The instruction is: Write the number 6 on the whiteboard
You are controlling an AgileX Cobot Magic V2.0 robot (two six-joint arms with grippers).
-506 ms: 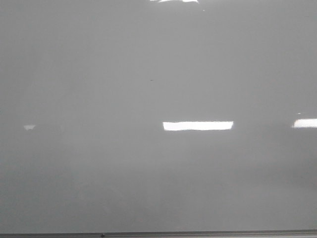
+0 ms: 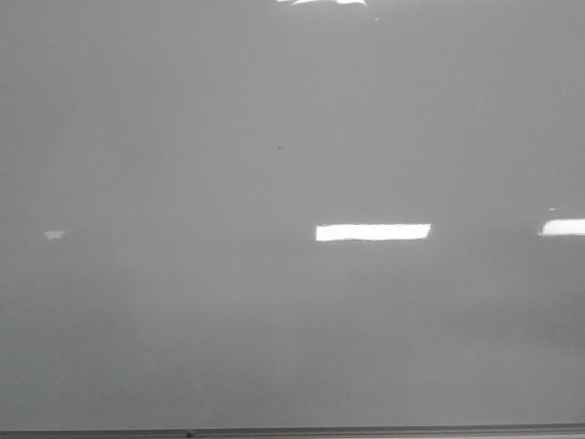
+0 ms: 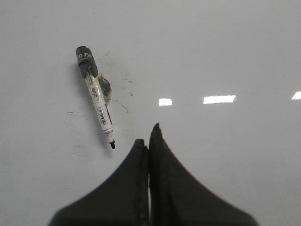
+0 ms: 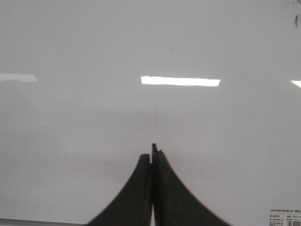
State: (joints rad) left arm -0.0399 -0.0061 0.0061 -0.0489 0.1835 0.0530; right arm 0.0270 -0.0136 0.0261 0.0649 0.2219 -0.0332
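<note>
With no digit yet on the glossy grey-white whiteboard (image 2: 292,302), both black claws, left claw (image 3: 148,141) and right claw (image 4: 151,153), are closed empty, so the uncapped white marker (image 3: 98,101) lying just beside the left claw may roll when grasped.

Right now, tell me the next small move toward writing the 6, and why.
Probably open the left tool and ease it toward the marker. The whiteboard shows no digit in the front view, both tools are shut and empty, and the uncapped marker lies on the board just beyond the left tool's tips. The right tool has no marker in its view.
</note>
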